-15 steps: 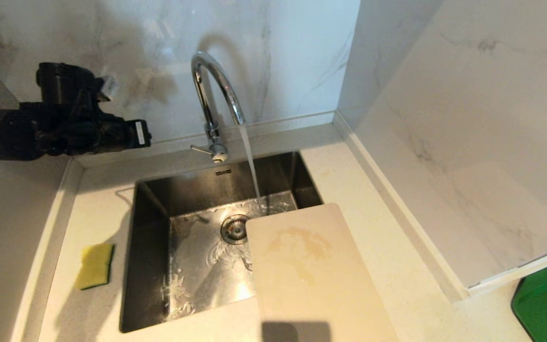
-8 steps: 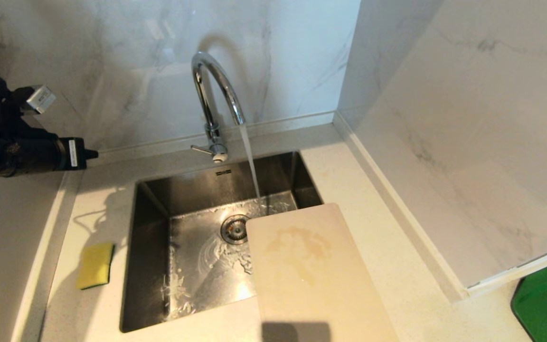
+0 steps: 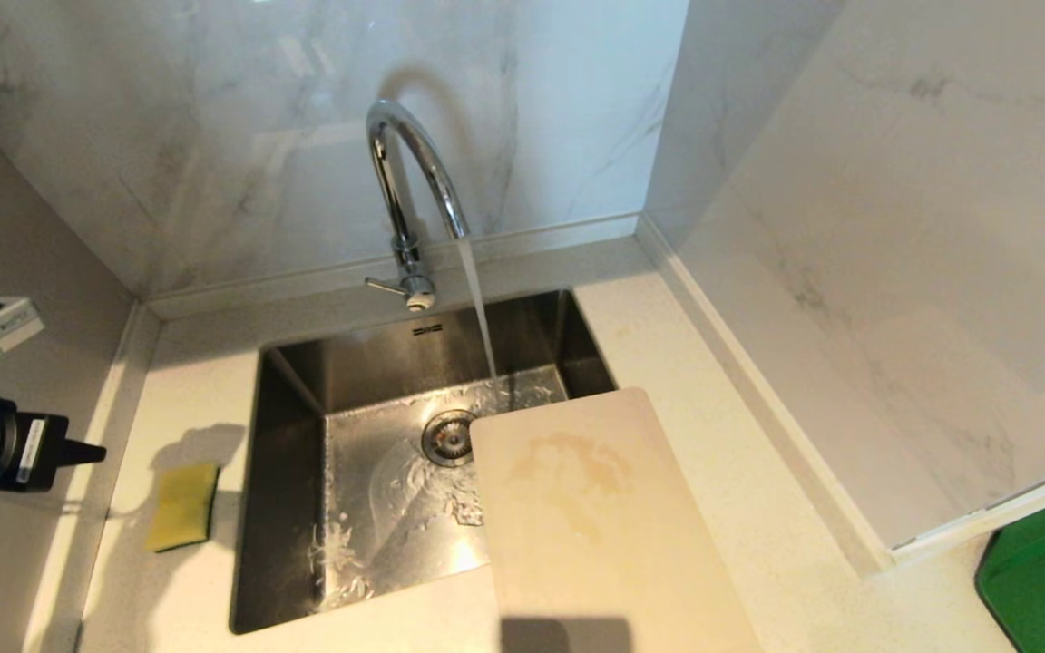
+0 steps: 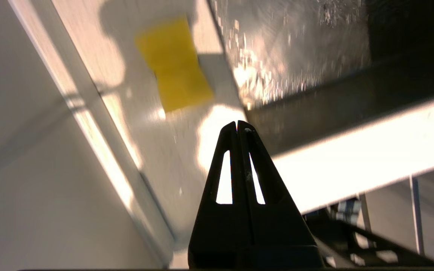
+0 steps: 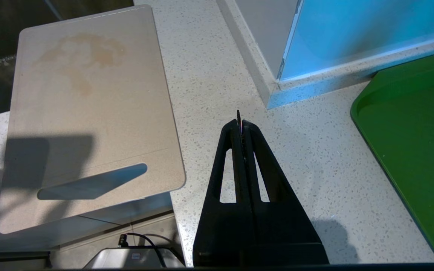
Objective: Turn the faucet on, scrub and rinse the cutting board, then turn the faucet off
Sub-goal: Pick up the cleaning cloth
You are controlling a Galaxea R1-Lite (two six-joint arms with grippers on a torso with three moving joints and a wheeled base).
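No writing can be read. Water runs from the faucet (image 3: 406, 195) into the sink (image 3: 296, 508). The cutting board (image 3: 600, 526) lies on the counter (image 3: 740, 508), 1 corner over the sink edge. The left gripper (image 3: 87, 451) has pulled back to the far left, fingers pressed together, empty, near the yellow sponge (image 3: 181, 507). The right gripper (image 5: 241, 126) hangs over bare counter, fingers together.

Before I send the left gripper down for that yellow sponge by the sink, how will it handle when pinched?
The sponge looks soft, so it will probably squash between the fingers. It lies flat, small and thin on the counter, so it is likely light and may slide. It sits clear of the running water, so it is probably dry.
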